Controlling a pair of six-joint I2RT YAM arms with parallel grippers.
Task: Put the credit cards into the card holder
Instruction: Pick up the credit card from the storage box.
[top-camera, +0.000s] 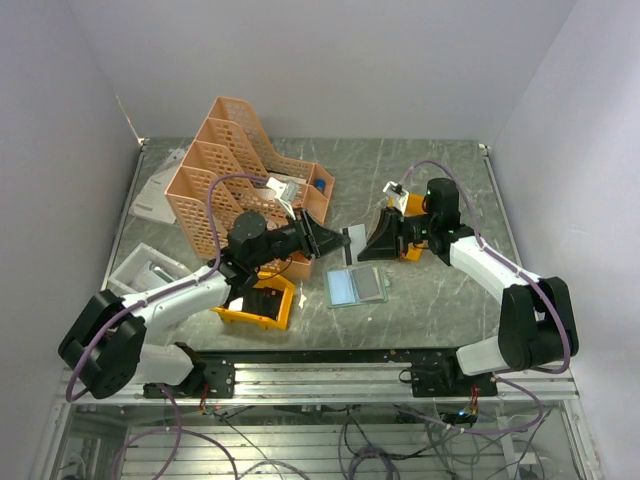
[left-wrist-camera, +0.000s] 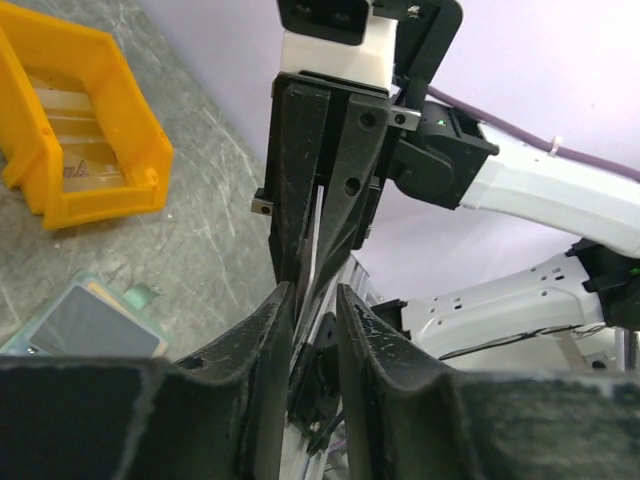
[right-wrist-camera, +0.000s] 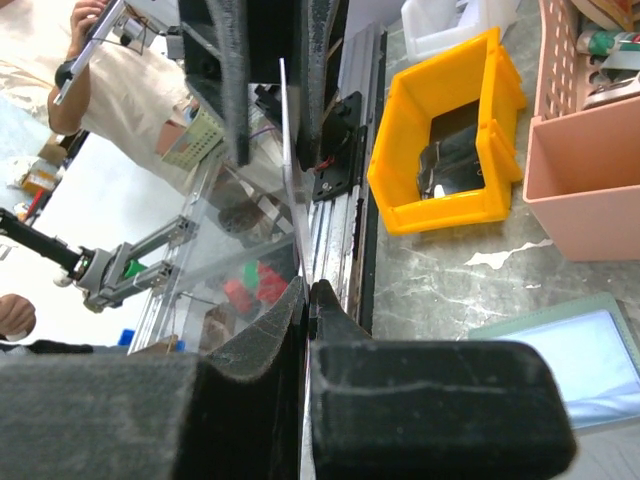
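Observation:
A credit card (top-camera: 347, 243) hangs edge-on in mid-air between my two grippers, which face each other tip to tip. My right gripper (right-wrist-camera: 307, 290) is shut on its near end, and the thin card (right-wrist-camera: 288, 150) runs away from the jaws. My left gripper (left-wrist-camera: 315, 300) stands open, its fingers (right-wrist-camera: 236, 80) on either side of the card's pale edge (left-wrist-camera: 313, 245) with a gap. The card holder (top-camera: 357, 287) lies open on the table just below, with pale cards showing inside. It also appears in the left wrist view as the card holder (left-wrist-camera: 90, 322) and at the right wrist view's edge (right-wrist-camera: 585, 350).
A peach lattice rack (top-camera: 240, 170) stands at the back left. One orange bin (top-camera: 262, 303) sits by my left arm and another orange bin (top-camera: 410, 215) behind my right gripper. A white tray (top-camera: 150, 270) lies at the far left. A person (right-wrist-camera: 90, 60) stands beyond the table's near rail.

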